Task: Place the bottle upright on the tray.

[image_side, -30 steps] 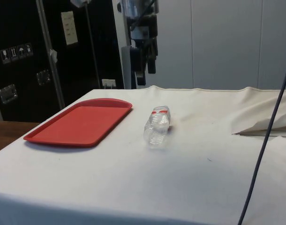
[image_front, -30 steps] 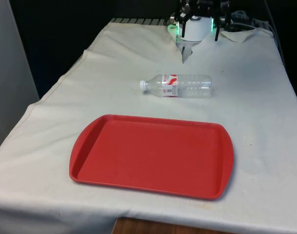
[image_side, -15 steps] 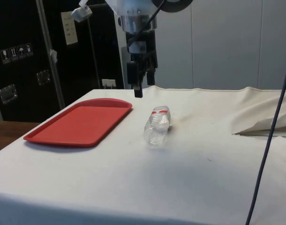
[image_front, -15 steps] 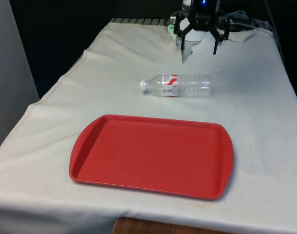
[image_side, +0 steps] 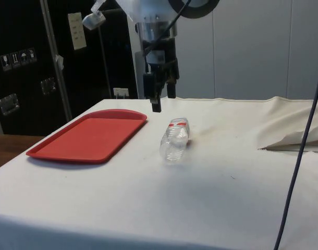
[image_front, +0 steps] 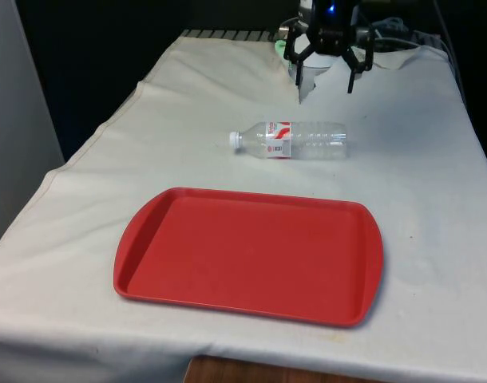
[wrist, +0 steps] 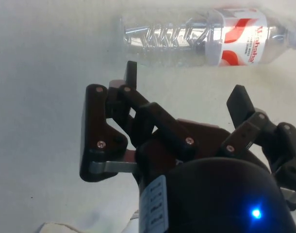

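Observation:
A clear plastic bottle point(image_front: 290, 140) with a red-and-white label and a white cap lies on its side on the white cloth, cap towards the front view's left. It also lies in the side view point(image_side: 174, 139) and shows in the wrist view point(wrist: 206, 35). A red tray point(image_front: 152, 227) sits flat between the bottle and the near table edge, with nothing on it point(image_side: 54, 146). My gripper point(image_front: 324, 78) hangs open above the cloth, high up and roughly over the bottle. Its fingers point down with nothing between them point(wrist: 185, 82).
A rumpled fold of cloth point(image_front: 391, 57) lies at the far end, also seen in the side view point(image_side: 297, 141). A dark cable point(image_side: 300, 156) hangs across the side view's right. Bare cloth surrounds the tray and bottle.
The gripper has come down and moved closer to the bottle. The bottle and tray have not moved.

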